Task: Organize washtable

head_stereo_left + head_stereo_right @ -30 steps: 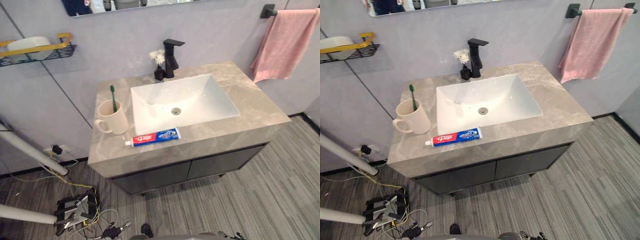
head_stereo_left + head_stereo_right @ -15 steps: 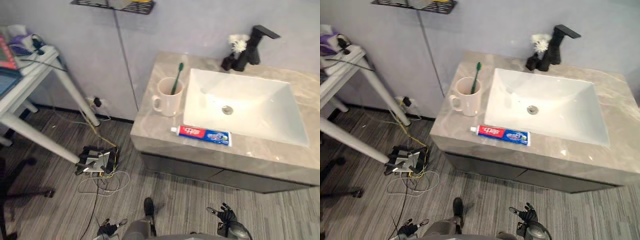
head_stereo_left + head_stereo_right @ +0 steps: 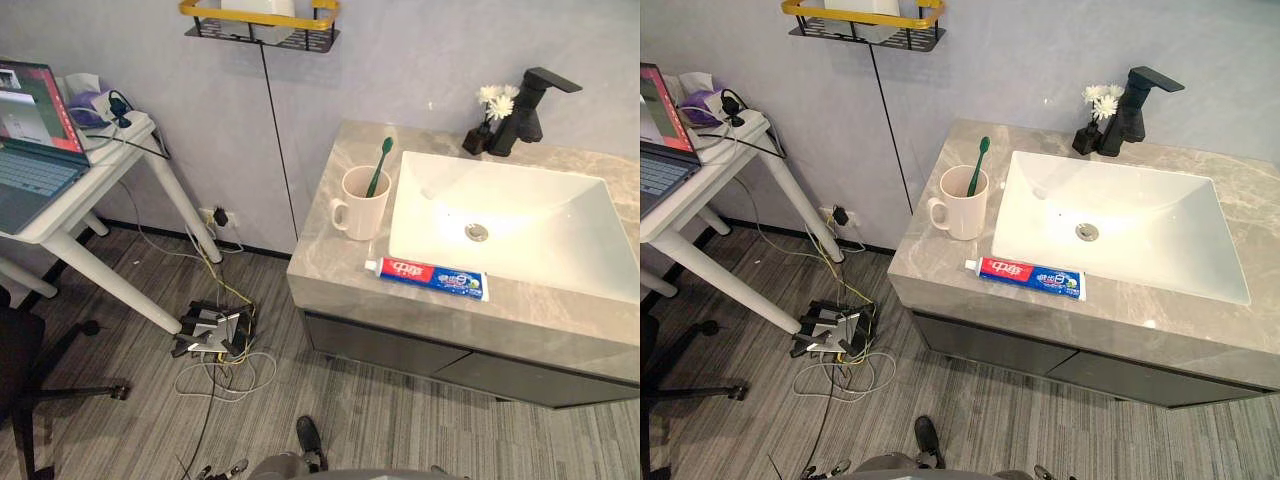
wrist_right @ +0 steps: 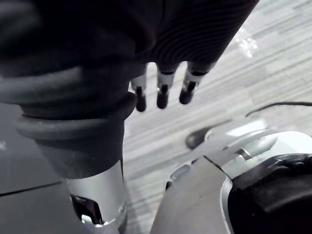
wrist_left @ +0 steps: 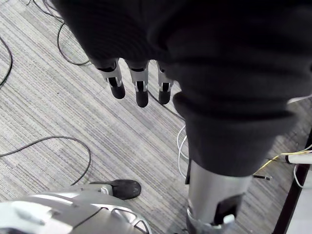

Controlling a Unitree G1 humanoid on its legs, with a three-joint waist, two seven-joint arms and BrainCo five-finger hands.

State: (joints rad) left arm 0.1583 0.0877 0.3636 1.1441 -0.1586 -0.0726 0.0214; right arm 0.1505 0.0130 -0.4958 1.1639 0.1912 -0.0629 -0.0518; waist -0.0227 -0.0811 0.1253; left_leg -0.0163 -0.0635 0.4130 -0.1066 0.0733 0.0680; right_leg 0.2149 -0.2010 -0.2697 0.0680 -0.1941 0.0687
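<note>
Left wrist view: what is the left hand [image 5: 141,90] doing?

Fingers straight and a little apart, hanging over the striped floor [image 5: 58,117] with nothing in them. The right hand [image 4: 163,92], in its own wrist view, is the same: loose, empty, pointing down at the floor.

So which step is this?

The very start, I'd say: sizing up the washtable. Nothing on it looks tidied yet.

Where's the thing to tidy?

In the left eye view the toothpaste tube [image 3: 428,277] lies flat on the stone counter [image 3: 330,262], centre right of the frame, along the front edge of the sink [image 3: 540,210]. Just up and left of it stands the mug [image 3: 362,205], with a green toothbrush [image 3: 381,165] leaning in it. Both are well apart from either hand.

And next?

My guess: step closer, raise an arm over the counter's front edge, close round the tube and stand it in the mug. It lies slim and flat, so it may need a pinch from above.
</note>
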